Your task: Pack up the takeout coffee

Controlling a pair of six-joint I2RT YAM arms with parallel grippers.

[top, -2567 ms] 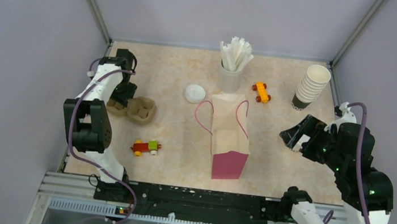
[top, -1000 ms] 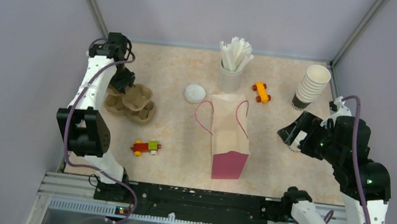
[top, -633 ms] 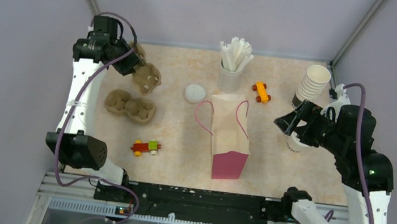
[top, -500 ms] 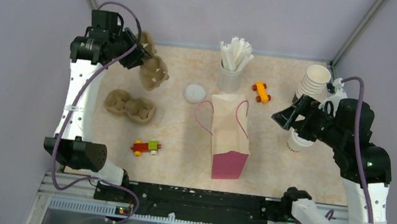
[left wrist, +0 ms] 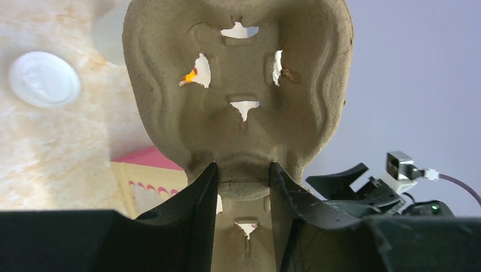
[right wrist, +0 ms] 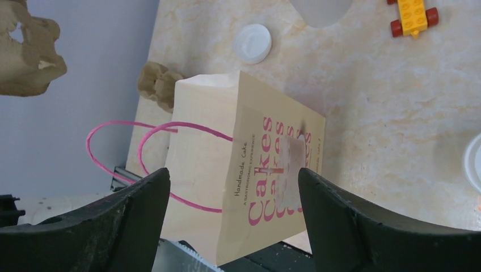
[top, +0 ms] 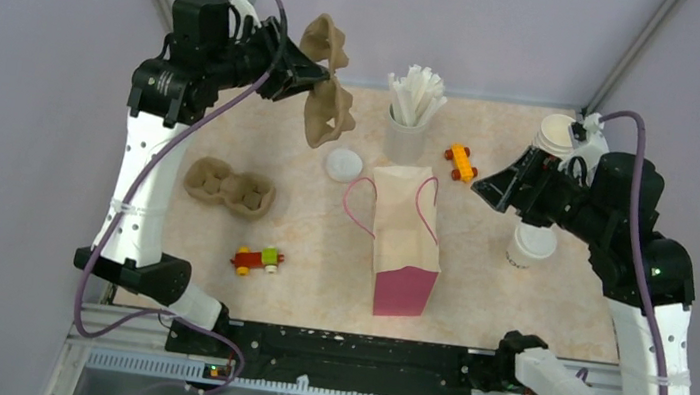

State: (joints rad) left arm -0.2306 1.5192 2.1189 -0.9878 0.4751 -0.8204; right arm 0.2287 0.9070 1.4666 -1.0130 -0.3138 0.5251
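Observation:
The white paper cup (top: 531, 246) stands upright on the table at the right, below my right arm; its rim shows at the right wrist view's edge (right wrist: 474, 161). A flat white lid (top: 343, 164) lies left of the stick holder and shows in the wrist views (right wrist: 252, 42) (left wrist: 42, 79). My right gripper (top: 490, 191) (right wrist: 232, 173) is open and empty, raised above the paper bag (top: 405, 240) (right wrist: 249, 170). My left gripper (top: 303, 73) (left wrist: 243, 173) is shut on a brown cup tray (top: 327, 89) (left wrist: 238, 96), held high over the far table.
A second brown tray (top: 229, 189) lies at the left. The holder of white sticks (top: 410, 114) stands behind the bag. A stack of cups (top: 555, 135) is at the far right, partly behind my right arm. A yellow toy (top: 461, 161) and a red-green toy (top: 258, 260) lie loose.
My left gripper lifted one tray off the other and carried it up and right. My right gripper left the white cup standing on the table and rose toward the bag.

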